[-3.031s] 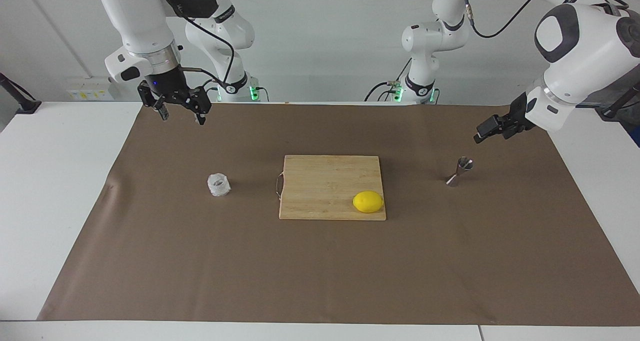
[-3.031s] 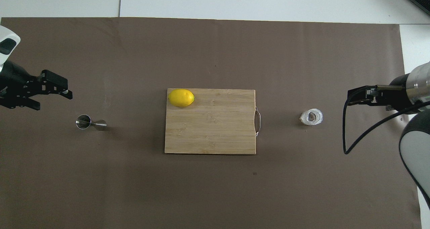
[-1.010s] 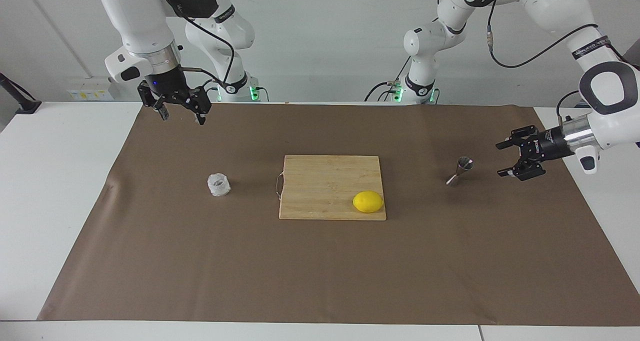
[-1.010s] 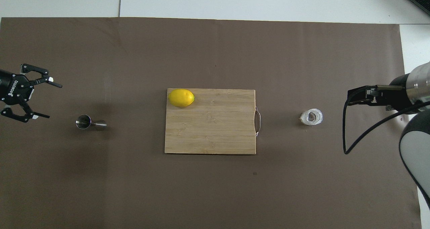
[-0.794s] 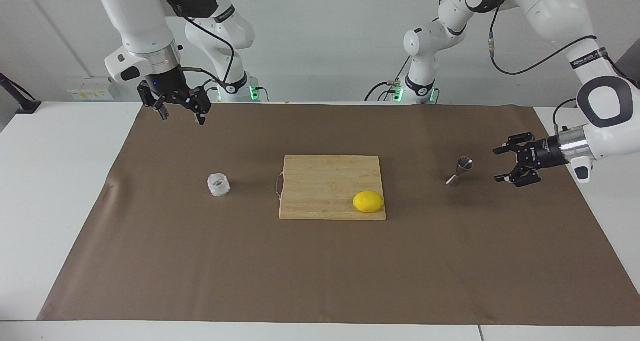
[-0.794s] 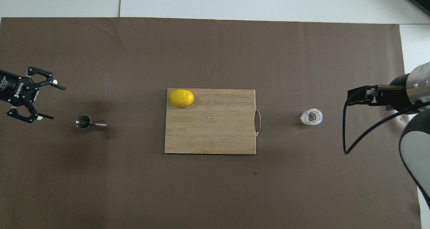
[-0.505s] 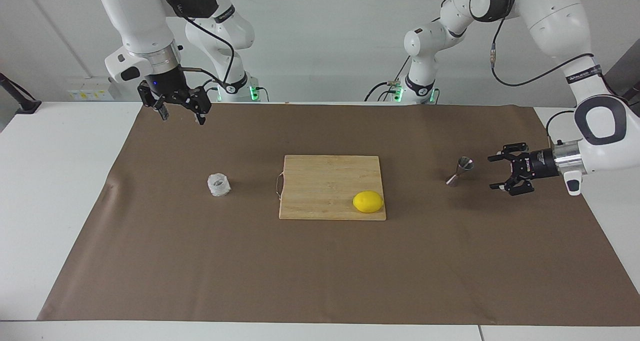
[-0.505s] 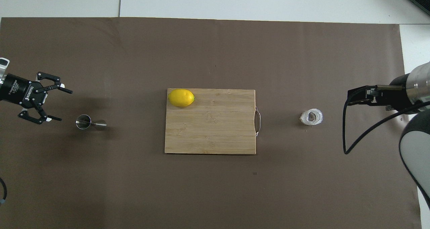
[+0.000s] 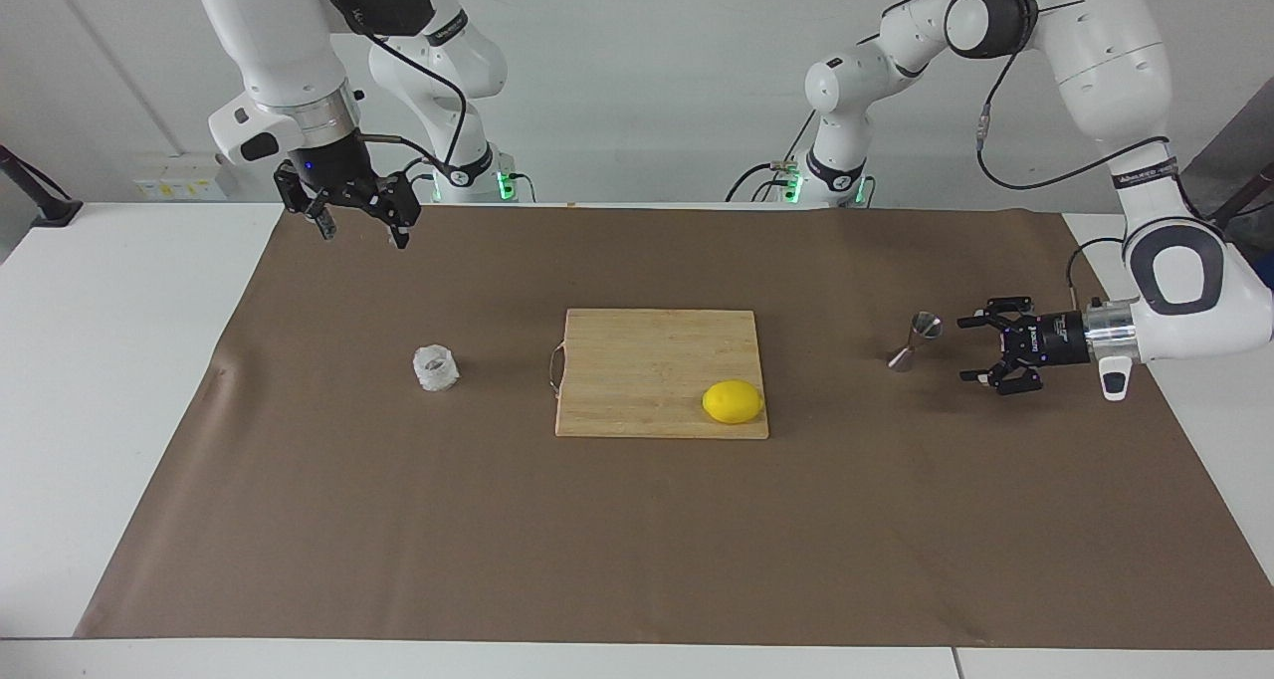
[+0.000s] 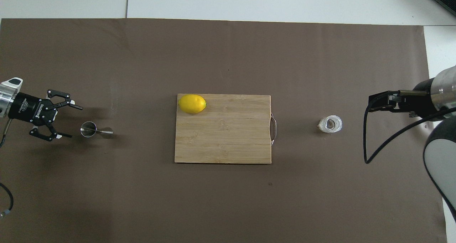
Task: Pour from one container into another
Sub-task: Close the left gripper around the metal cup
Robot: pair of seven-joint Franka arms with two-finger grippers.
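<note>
Yellow lemon (image 9: 733, 401), pale wooden board (image 9: 657, 360), whitish crinkly cup (image 9: 436, 368), shiny steel jigger (image 9: 916, 340), brown mat (image 9: 637, 540)

Bare brown mat (image 9: 637, 540) separates the left hand (image 9: 967, 349), low with fingers spread, from the jigger (image 9: 918, 339) just beside it. The cutting board (image 9: 657, 360) with its lemon (image 9: 733, 401) stands between jigger and crinkled cup (image 9: 436, 368); open mat surrounds the cup.

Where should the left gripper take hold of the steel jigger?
Probably at the narrow waist of the small shiny steel hourglass jigger, coming in level from the left arm's end of the table. It stands upright, and the left gripper, open, already faces it sideways.
</note>
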